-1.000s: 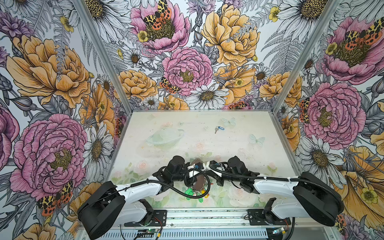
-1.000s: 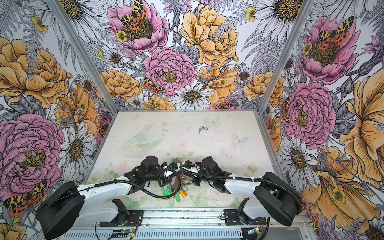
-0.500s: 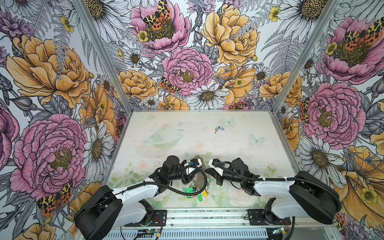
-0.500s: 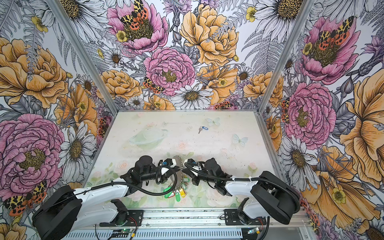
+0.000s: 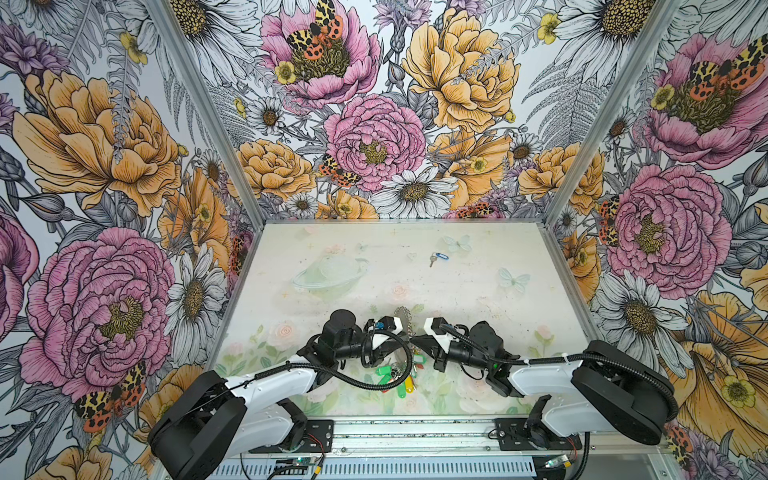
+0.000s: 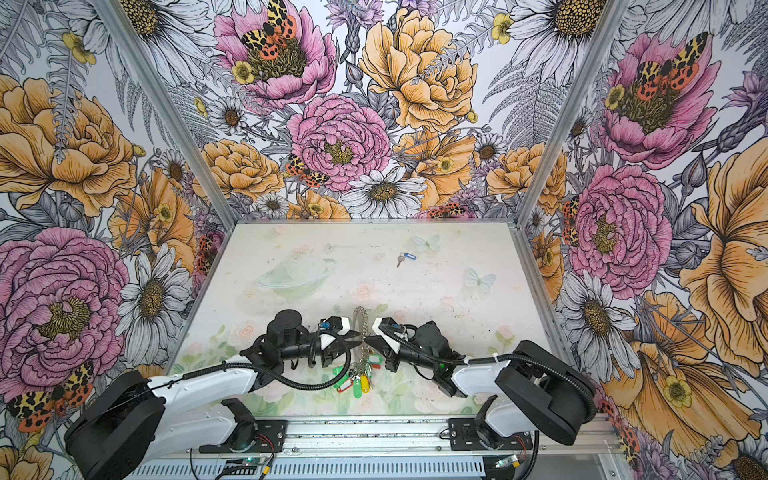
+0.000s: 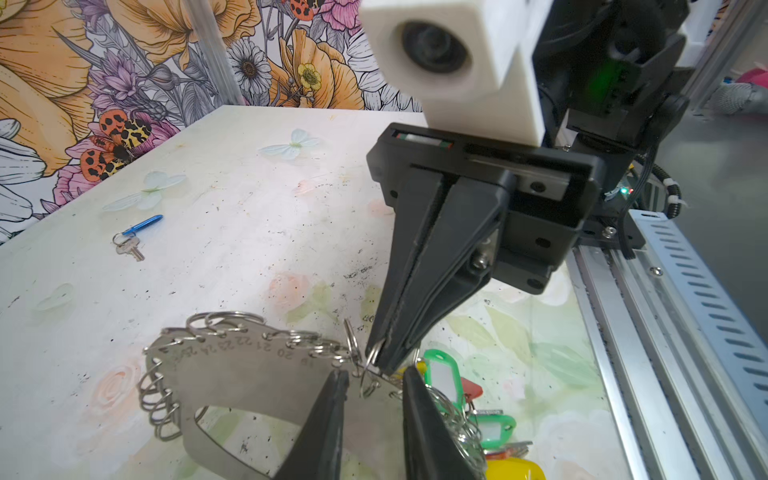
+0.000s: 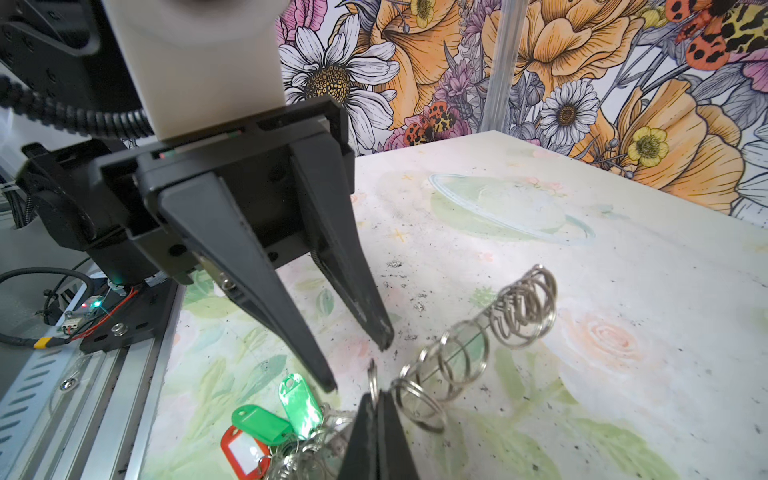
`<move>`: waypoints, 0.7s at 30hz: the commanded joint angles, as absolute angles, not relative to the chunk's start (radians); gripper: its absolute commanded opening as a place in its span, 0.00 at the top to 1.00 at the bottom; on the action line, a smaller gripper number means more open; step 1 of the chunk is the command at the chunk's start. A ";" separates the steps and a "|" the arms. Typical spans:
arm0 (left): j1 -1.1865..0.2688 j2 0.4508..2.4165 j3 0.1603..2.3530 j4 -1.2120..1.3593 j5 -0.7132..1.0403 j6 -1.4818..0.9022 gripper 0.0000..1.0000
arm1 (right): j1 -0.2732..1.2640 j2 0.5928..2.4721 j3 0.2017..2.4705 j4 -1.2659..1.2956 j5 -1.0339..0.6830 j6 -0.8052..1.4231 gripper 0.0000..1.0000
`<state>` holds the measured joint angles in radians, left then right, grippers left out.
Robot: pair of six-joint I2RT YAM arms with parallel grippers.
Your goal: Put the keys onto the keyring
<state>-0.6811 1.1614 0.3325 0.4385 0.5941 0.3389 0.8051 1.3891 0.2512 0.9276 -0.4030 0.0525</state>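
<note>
Top views first. In both of them the small silvery key with its blue oblong plastic tag [image 5: 438,257] [image 6: 405,257] lies alone far back on the pale printed surface [image 5: 457,299], well apart from both arms, so it's not on anything yet. The big flat brownish-grey oval keyring [image 5: 402,318] stands on edge up front between the two arms. My guess is it's propped up like that so one of its rings can be worked open.

Left wrist view: the left jaws stand partly open, one on either side of the band's edge, gripping nothing that I can see. The right jaws are pinched shut on one small silver wire ring [image 7: 371,357] at the keyring's rim, probably to steady it. The bunch of green, red and yellow tagged keys [image 7: 446,378] sits right beside the pinch point.

Right wrist view: the keyring shows edge-on, same story. Right jaws are closed tight on that ring, left jaws are apart with just air between them.
</note>
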 commanded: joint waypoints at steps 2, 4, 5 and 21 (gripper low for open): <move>-0.672 1.185 0.326 0.452 0.645 0.333 0.73 | 0.798 1.393 0.250 1.030 -0.402 0.066 1.00; -0.672 1.197 0.334 0.446 0.638 0.335 0.74 | 0.799 1.395 0.248 1.040 -0.415 0.065 1.00; -0.673 1.202 0.336 0.442 0.634 0.336 0.75 | 0.799 1.395 0.246 1.044 -0.422 0.064 1.00; -0.679 1.196 0.342 0.439 0.635 0.334 0.87 | 0.802 1.419 0.246 1.071 -0.458 0.054 1.00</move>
<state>-0.6785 1.2022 0.3325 0.4313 0.6044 0.3386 0.8051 1.4105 0.2371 0.9920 -0.4400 0.0563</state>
